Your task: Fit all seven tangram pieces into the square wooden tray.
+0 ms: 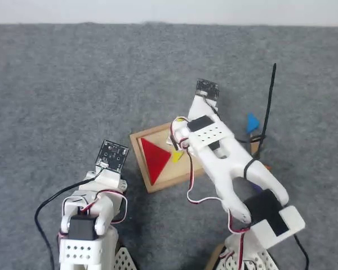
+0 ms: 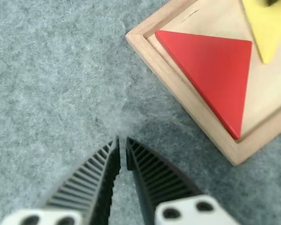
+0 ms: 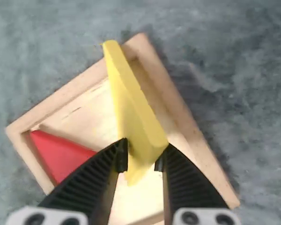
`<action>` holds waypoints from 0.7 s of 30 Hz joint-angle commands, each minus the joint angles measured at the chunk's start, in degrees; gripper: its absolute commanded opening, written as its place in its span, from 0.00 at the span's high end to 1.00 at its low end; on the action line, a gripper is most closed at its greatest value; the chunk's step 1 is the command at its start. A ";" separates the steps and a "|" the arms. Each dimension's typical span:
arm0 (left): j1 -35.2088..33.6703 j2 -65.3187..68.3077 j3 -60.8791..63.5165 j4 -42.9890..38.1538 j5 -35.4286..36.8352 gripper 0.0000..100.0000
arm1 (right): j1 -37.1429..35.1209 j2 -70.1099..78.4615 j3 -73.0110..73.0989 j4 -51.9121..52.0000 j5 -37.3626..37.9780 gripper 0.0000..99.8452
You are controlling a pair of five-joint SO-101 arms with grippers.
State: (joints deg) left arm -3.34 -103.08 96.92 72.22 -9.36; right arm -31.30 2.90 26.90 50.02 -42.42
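High view: the wooden tray (image 1: 149,131) sits turned cornerwise on the grey worktop (image 1: 73,84). The right arm (image 1: 219,146) stretches across the tray's right half. The left arm (image 1: 101,191) stands off the tray's left rim, on the near side. A red triangle (image 1: 155,157) lies flat inside along the left rim, and a bit of the yellow triangle (image 1: 177,156) peeps out just beside it, under the arm. A blue piece (image 1: 252,122) lies outside, well to the right of the tray, near a black cable (image 1: 268,107). Beyond the tray's far corner and to its left the worktop is broad, open felt.

Left wrist view: the left gripper (image 2: 122,140) hovers over felt near a tray corner, its jaws drawn together to a slit and holding nothing. The tray's rim (image 2: 173,77) is seen close here. The red triangle (image 2: 215,70) has one long edge snug along the inner wall, with bare wood between it and the yellow triangle (image 2: 267,28).

Right wrist view: the right gripper (image 3: 140,152) has its jaws clamped on the yellow triangle (image 3: 131,108), which stands on edge and tilted above the tray floor. Its far end reaches over the tray's corner rim (image 3: 56,101). Whether its lower end touches the wood cannot be told. The red triangle (image 3: 61,154) lies flat to one side, with bare floor around the jaws.
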 commanded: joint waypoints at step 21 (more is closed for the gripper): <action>-0.26 -0.97 -0.57 0.18 -0.44 0.98 | -3.47 -8.04 -1.05 -4.09 0.53 0.99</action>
State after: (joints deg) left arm -3.34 -103.08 96.92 72.22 -9.36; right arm -32.70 -0.18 27.16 48.35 -40.13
